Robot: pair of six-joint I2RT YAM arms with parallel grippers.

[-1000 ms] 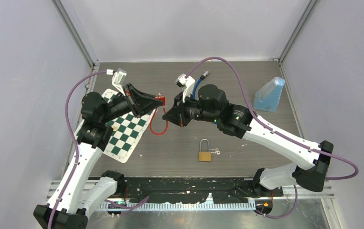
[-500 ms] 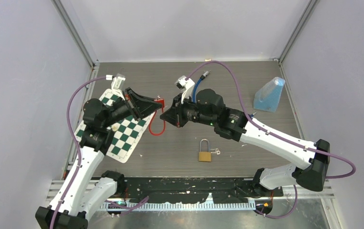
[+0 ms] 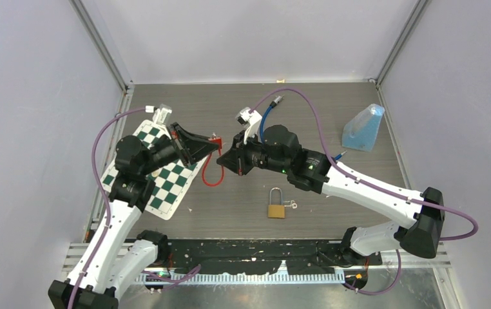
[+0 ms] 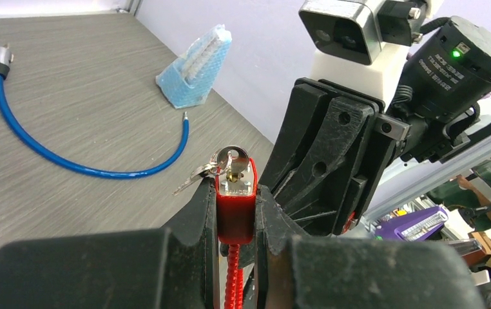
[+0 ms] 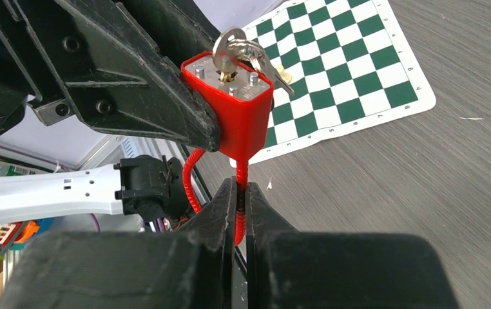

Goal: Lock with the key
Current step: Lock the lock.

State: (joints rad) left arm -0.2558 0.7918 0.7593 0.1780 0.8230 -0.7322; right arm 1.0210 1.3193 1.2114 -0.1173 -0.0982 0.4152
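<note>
Above the middle of the bench [image 3: 333, 129], both arms meet over one small thing: a red lock [image 5: 240, 125]. The left hand [image 4: 235, 209] is clamped on the lock's body from both sides. It holds the lock clear of the bench with the keyhole face turned up, so I'd say it serves as a vise. The key [image 5: 225, 46] sits in that face, with a ring and a second key hanging off it. The right hand [image 5: 241, 206] is pinched shut on the red cable [image 3: 209, 174] just under the body. That grip likely steadies the cable where it enters the lock, but it leaves the key untouched. The rest of the cable droops in a loop above the bench. To turn the key, the right hand would have to let go and take the key's bow. Whether the lock is already fastened I can't tell. A brass padlock [image 3: 276, 207] lies nearer the front, well apart.
</note>
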